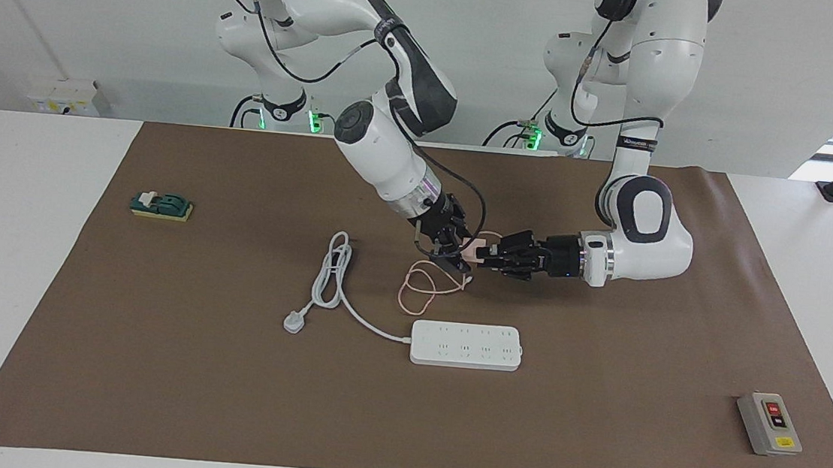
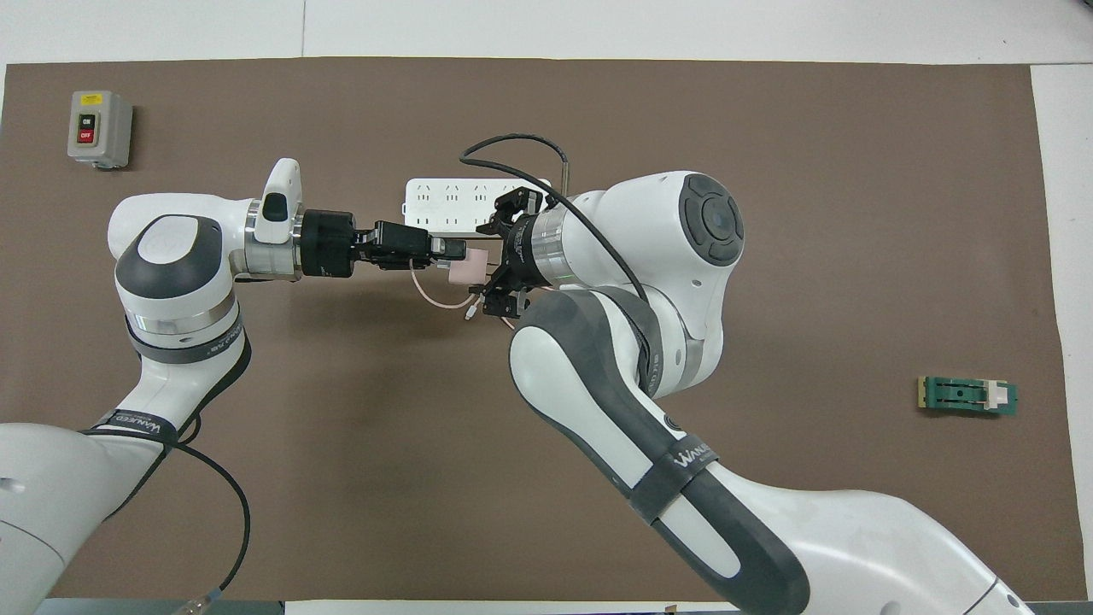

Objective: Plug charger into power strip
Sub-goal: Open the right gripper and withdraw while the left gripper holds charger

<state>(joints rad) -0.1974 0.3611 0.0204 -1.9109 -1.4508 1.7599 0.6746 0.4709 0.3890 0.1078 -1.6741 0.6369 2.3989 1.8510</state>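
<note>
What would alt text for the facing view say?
Two white robot arms meet mid-table: the left gripper holds a small pale pink cube charger, the open right gripper beside it, above a long white power strip.

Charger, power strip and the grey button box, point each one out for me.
charger (image 2: 468,270), overhead view, top face of the pink cube.
power strip (image 1: 465,345), facing view, middle of its socket face.
grey button box (image 1: 769,423), facing view, its top face.
</note>
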